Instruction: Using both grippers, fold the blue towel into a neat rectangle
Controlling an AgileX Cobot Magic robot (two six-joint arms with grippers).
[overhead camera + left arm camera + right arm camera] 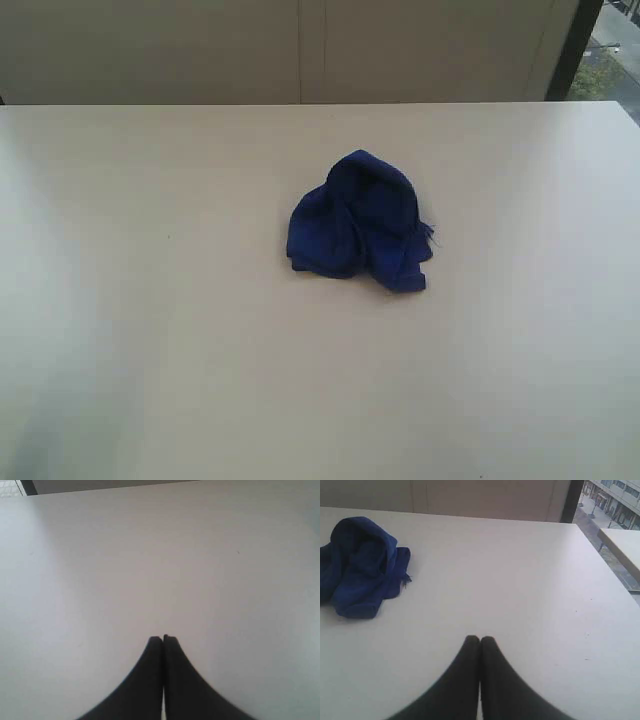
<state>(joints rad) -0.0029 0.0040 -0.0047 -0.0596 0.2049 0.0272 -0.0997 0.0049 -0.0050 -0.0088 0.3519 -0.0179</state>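
The blue towel [362,222] lies crumpled in a heap near the middle of the white table [150,300]; no white tag shows. Neither arm appears in the exterior view. In the right wrist view the same blue towel [360,567] sits well off to one side of my right gripper [480,639], whose black fingers are pressed together with nothing between them. My left gripper [163,638] is shut too, empty, over bare tabletop; the towel is out of its view.
The table's far edge [320,103] runs below a pale wall. A window with a dark frame [578,45] stands at the back right. A second table's corner [620,542] shows beyond the table's side edge.
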